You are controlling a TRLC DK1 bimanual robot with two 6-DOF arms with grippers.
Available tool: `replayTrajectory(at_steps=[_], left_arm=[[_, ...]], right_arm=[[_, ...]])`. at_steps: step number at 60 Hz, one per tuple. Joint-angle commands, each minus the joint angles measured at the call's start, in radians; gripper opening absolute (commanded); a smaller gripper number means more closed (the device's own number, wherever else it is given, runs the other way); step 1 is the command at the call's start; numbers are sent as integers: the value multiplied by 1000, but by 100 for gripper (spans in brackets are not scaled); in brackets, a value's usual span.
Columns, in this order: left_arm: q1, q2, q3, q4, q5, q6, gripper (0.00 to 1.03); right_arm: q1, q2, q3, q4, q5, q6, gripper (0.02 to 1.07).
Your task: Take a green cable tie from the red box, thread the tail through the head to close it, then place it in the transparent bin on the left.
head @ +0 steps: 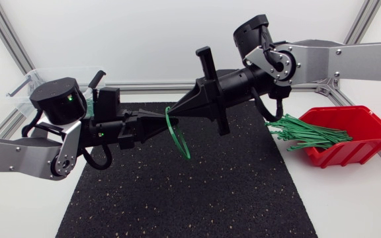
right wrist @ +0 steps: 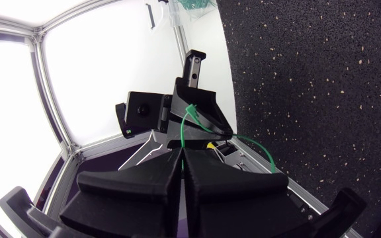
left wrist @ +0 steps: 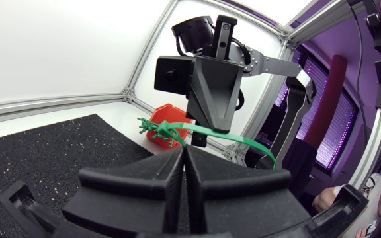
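Observation:
A green cable tie hangs bent in a loop above the black mat, between my two gripper tips. The left gripper comes from the left and is shut on one part of the tie. Facing it tip to tip, the right gripper is shut on another part. In the left wrist view the tie runs just ahead of the shut left gripper, under the right gripper's tip. In the right wrist view the tie rises from the shut right gripper. The red box sits at the right, the transparent bin at the far left.
A bundle of green ties spills out of the red box's open side toward the mat. The bin holds some green ties. Aluminium frame posts stand at the table's corners.

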Motion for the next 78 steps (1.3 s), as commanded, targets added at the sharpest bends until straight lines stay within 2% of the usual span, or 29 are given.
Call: replayTrajectory(at_steps=[1,34,53,78], left_arm=[[3,-29,-17,19,12,27,4],[3,-38,-21,17,-22,75,4],[-28,-47,-53,17,-96,184,4],[-48,-55,-62,17,-154,227,4]], right_arm=[[-8,4,-9,-1,9,23,8],[-29,-22,-21,-15,16,23,8],[-32,-25,-16,-35,18,23,8],[-38,-42,-16,-58,39,26,8]])
